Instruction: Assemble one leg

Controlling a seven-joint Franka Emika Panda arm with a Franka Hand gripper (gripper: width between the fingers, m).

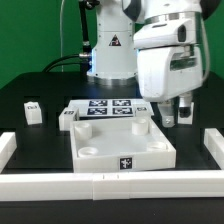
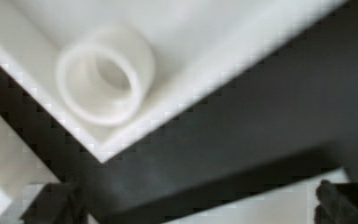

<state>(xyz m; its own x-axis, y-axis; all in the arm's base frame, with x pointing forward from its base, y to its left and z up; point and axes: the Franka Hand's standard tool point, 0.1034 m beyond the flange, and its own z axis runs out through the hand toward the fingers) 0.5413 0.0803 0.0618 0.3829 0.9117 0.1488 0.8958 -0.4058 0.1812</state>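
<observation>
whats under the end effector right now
The wrist view shows a corner of the white panel with a round hole, and bare black table, below the open end effector. Nothing sits between its fingers. Its body covers that spot in the exterior view.

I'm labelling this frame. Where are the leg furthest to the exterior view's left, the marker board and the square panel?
Leg [image 1: 33, 112]: exterior view, its tagged front face.
Marker board [image 1: 108, 108]: exterior view, middle of its tagged top.
Square panel [image 1: 112, 141]: exterior view, bare floor between its holes.
</observation>
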